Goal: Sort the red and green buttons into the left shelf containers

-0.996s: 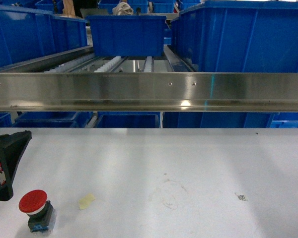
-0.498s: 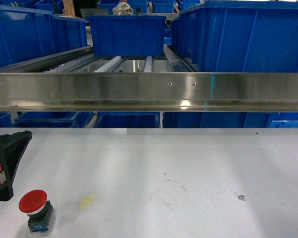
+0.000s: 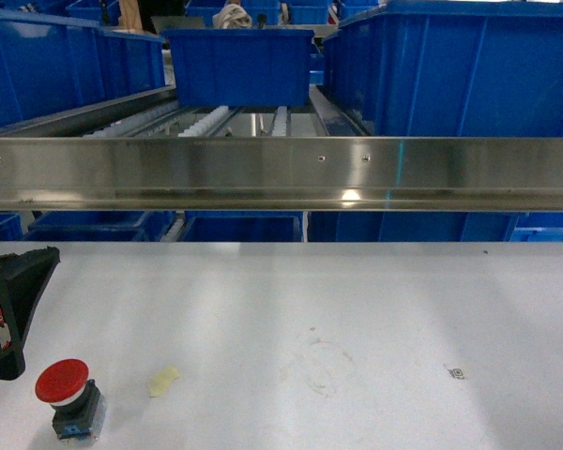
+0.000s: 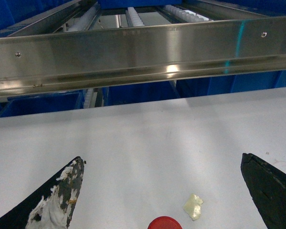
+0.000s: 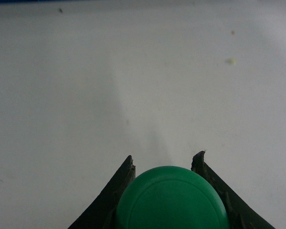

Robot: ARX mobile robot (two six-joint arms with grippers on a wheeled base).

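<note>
The red button [image 3: 64,394] stands on the white table [image 3: 357,309] at the near left, its red mushroom cap on a black-blue body. My left gripper [image 4: 162,162] is open just behind it, with only the cap's edge [image 4: 165,223] showing low between the fingers. Its black body [image 3: 9,309] sits at the left edge of the head view. The green button [image 5: 171,200] fills the bottom of the right wrist view, with my right gripper [image 5: 164,157] shut on it. Blue containers [image 3: 66,66] stand on the left of the shelf.
A steel rail [image 3: 281,173] runs across the shelf front above the table's far edge. More blue bins stand at the centre [image 3: 236,66] and right [image 3: 460,70] of the roller shelf. A pale scrap [image 3: 162,380] lies right of the red button.
</note>
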